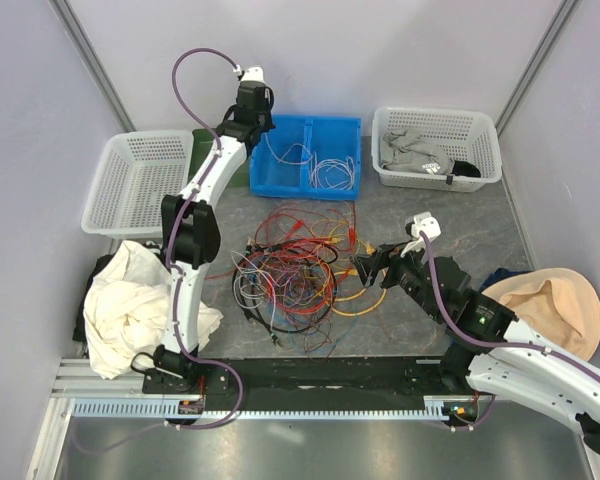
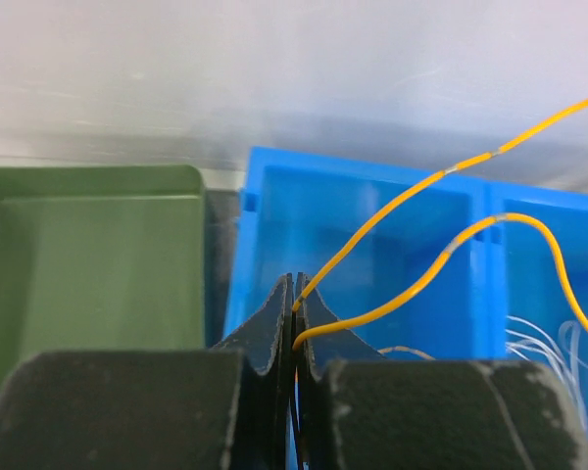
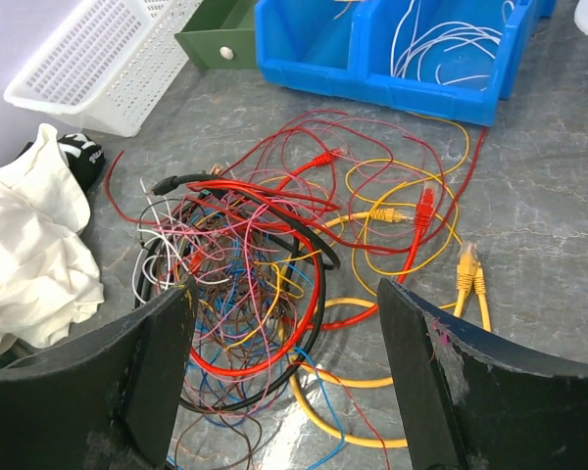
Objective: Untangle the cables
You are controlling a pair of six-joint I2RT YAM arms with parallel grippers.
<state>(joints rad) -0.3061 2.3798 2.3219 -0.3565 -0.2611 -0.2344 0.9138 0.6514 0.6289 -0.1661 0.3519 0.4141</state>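
One thin yellow wire [image 2: 392,206] is pinched tight in the left gripper [image 2: 294,294], held over the far-left corner of the blue bin [image 2: 274,171]. Delivery seems to be the step in hand, so a release into the bin is called for next. At mid-table the tangle of cables [image 1: 290,270] is seen heaped. Just beside it, the right gripper [image 3: 286,294] is held spread wide and aimed at the heap.

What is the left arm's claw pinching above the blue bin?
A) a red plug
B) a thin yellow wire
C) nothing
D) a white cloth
B: the left wrist view shows the left gripper shut on a thin yellow wire, over the blue bin.
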